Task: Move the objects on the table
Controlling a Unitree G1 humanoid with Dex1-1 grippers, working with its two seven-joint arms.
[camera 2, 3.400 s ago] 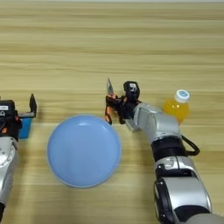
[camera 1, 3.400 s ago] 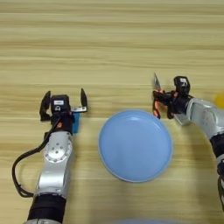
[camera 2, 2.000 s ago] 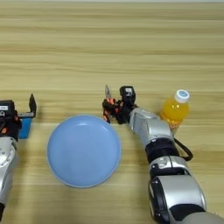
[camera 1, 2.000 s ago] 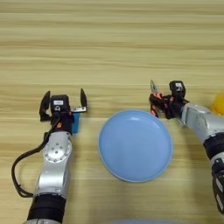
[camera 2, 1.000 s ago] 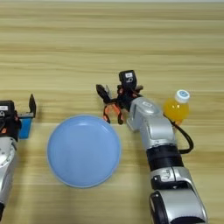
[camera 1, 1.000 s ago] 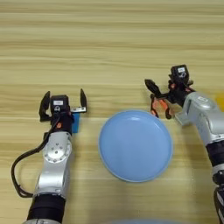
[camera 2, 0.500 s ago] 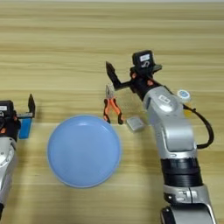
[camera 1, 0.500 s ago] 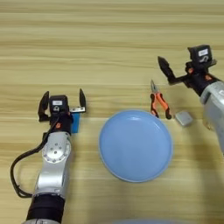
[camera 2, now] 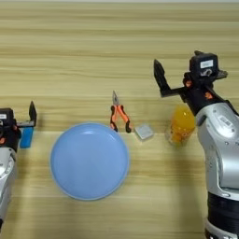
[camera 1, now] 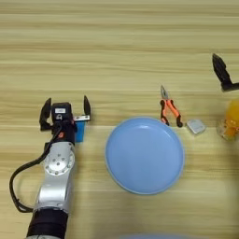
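Observation:
The small bottle (camera 2: 181,125) of orange liquid stands at the right of the table (camera 1: 116,42); its cap is hidden behind my right arm. My right gripper (camera 2: 187,78) hovers open just above and behind the bottle, one black finger (camera 2: 158,77) sticking out to the left. The bright-blue bar (camera 1: 80,132) lies flat at the left. My left gripper (camera 1: 65,111) stands open right beside it, its right finger (camera 1: 86,107) over the bar's far end, holding nothing.
A round light-blue plate (camera 1: 144,155) sits in the middle near the front. Orange-handled pliers (camera 1: 169,111) lie just beyond its right rim, with a small grey block (camera 1: 196,126) beside them, between the plate and the bottle.
My right gripper has lifted off the pliers and swung right to above the bottle. The pliers and grey block now lie uncovered on the table. The left arm has not moved.

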